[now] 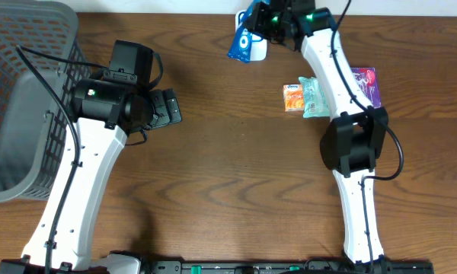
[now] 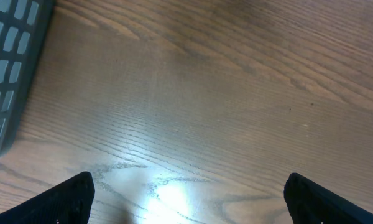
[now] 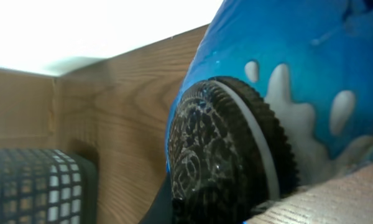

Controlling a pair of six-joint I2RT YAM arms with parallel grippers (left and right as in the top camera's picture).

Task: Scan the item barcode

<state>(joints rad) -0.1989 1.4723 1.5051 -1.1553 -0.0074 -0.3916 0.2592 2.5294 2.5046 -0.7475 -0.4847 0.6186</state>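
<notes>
Because the blue, glossy plastic packet of chocolate sandwich biscuits [image 1: 246, 42] is thin film around brittle contents, I judge it light, slick and easily crumpled. Squeeze hard and the biscuits inside may crack. It is at the far edge of the brown wood-grain tabletop [image 1: 228, 167], pinched in the closed jaws of the right arm [image 1: 331, 68]. The right wrist view shows its printed biscuit face close up, filling much of the frame. Whether it hangs clear of the wood I cannot tell.

A hold by a sealed end or flat margin seems best, since that leaves the broad faces free and unwrinkled. No barcode shows in any view, so it is probably on a side turned away.

The jaws of the left arm [image 1: 84, 175] stand wide apart over bare wood, holding nothing, not far from the grey plastic mesh basket [image 1: 23, 114] at the left edge. By the right arm lie three more small packets — an orange one [image 1: 292, 97] right against a pale mint-green one [image 1: 314, 99], and a purple one [image 1: 365, 85] on the arm's other side. The first two lie between the two arms, and a white scanner is visible by the blue packet.
</notes>
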